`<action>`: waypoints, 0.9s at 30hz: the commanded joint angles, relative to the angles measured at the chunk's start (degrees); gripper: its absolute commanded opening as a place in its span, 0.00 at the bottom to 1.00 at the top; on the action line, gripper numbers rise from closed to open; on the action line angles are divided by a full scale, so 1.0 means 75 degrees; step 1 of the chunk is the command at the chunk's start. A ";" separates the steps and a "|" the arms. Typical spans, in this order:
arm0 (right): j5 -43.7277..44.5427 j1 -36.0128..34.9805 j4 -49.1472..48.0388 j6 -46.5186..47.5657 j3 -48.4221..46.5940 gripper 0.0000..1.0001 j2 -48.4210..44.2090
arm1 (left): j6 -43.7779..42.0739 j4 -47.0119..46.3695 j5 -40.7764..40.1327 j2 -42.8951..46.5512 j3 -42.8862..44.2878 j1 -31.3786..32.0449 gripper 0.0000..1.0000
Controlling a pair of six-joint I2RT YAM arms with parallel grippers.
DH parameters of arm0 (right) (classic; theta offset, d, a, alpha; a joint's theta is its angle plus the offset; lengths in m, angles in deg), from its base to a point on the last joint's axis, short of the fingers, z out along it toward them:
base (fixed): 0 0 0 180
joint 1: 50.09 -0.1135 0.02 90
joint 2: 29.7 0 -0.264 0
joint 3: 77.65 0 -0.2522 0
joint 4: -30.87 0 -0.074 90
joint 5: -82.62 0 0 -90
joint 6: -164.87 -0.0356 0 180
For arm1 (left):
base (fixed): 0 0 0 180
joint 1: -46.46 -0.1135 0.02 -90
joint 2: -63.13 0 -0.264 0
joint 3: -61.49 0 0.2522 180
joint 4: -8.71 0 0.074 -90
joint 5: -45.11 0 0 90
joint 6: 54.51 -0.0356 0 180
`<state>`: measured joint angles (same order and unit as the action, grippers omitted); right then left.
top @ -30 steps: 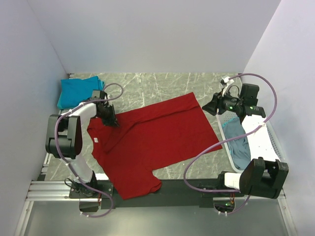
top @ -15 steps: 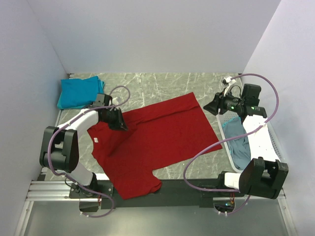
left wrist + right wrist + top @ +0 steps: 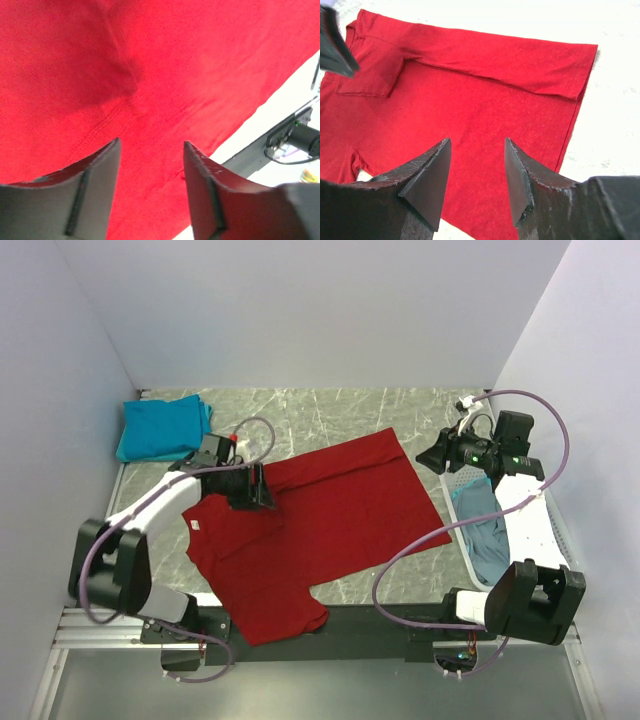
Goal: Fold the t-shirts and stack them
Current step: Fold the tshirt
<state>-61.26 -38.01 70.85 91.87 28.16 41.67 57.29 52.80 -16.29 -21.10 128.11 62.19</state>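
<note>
Risk first: your left gripper [image 3: 262,490] hangs with its jaws apart over the red shirt [image 3: 330,535]. The shirt lies spread mid-table with its far edge folded over. Pinch too shallow and you will catch one layer, so the fold slips; drag sideways and the cloth bunches. Your right gripper [image 3: 432,455], also parted and empty, hovers near the shirt's far right corner. The white basket [image 3: 532,530] holds a grey-blue shirt [image 3: 482,535]. A teal shirt [image 3: 160,428] sits folded far left.
</note>
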 commanded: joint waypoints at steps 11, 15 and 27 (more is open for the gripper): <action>0.0503 -0.0179 0.0255 0.0067 -0.0381 0.54 0.0841 | -0.0259 -0.0786 -0.1676 0.1584 0.0241 -0.0034 0.60; 0.2236 -0.1116 0.0406 -0.0004 -0.1176 0.54 0.1790 | -0.0270 -0.1066 -0.3622 0.2439 -0.0051 -0.0209 0.62; 0.4290 -0.1891 0.2785 -0.0496 -0.7863 0.63 0.7497 | -0.0177 -0.1231 -0.3790 0.3578 -0.1025 -0.1417 0.86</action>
<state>-33.72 -52.00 84.86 89.85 -21.54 93.30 56.94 44.56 -43.33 4.60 120.68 51.76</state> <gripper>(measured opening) 0.630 0.857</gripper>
